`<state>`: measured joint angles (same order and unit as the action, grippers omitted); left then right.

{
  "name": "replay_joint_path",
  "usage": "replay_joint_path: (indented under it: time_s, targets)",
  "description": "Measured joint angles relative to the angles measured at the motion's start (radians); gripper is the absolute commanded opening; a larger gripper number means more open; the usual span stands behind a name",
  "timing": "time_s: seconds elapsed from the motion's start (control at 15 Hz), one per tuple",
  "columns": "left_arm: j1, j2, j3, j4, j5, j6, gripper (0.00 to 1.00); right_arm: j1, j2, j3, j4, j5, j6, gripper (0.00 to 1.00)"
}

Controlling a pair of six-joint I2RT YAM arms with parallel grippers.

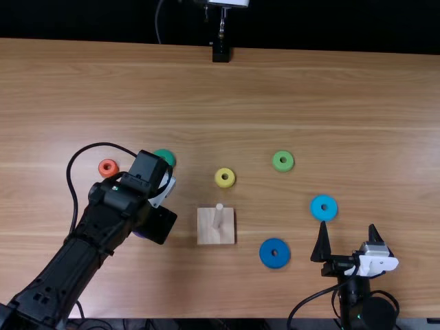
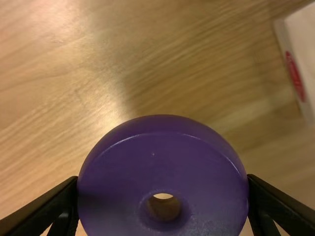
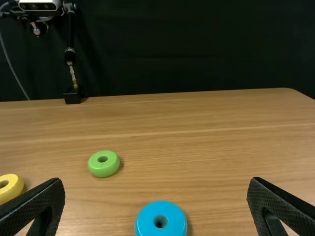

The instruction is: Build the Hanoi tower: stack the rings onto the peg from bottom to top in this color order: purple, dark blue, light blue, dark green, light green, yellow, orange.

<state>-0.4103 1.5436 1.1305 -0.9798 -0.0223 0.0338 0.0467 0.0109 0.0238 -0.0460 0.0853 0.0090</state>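
My left gripper [image 1: 157,223] is left of the wooden base [image 1: 206,234] with its upright peg [image 1: 218,215]. In the left wrist view, my left gripper [image 2: 163,181] is shut on the purple ring [image 2: 162,147], a finger at each side and the hole facing the camera. My right gripper [image 1: 348,226] stands open at lower right; in its wrist view the right gripper [image 3: 156,181] has widely parted fingers. The dark blue ring [image 1: 275,254], light blue ring [image 1: 324,199], light green ring [image 1: 282,152], yellow ring [image 1: 225,170], orange ring [image 1: 108,162] and partly covered dark green ring [image 1: 167,152] lie apart.
A pale block [image 2: 305,44] with a red mark is at the left wrist view's edge. Beyond the table's far edge, a black stand [image 1: 221,52] holds a device. Cables [image 1: 71,180] loop beside the left arm.
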Motion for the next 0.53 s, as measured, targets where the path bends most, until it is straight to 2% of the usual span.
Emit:
replay_joint_path:
  time_s: [0.13, 0.4, 0.53]
  targets:
    - [-0.025, 0.000, 0.080, -0.117, 0.003, 0.000, 0.00, 0.000, 0.000, 0.000, 0.000, 0.000, 0.000, 1.00]
    - [-0.050, 0.000, 0.257, -0.255, 0.005, -0.002, 0.00, 0.000, 0.000, 0.000, -0.001, 0.000, 0.000, 1.00]
    - [-0.082, 0.000, 0.331, -0.326, 0.007, -0.005, 0.00, 0.000, 0.000, 0.000, -0.001, 0.000, 0.000, 1.00]
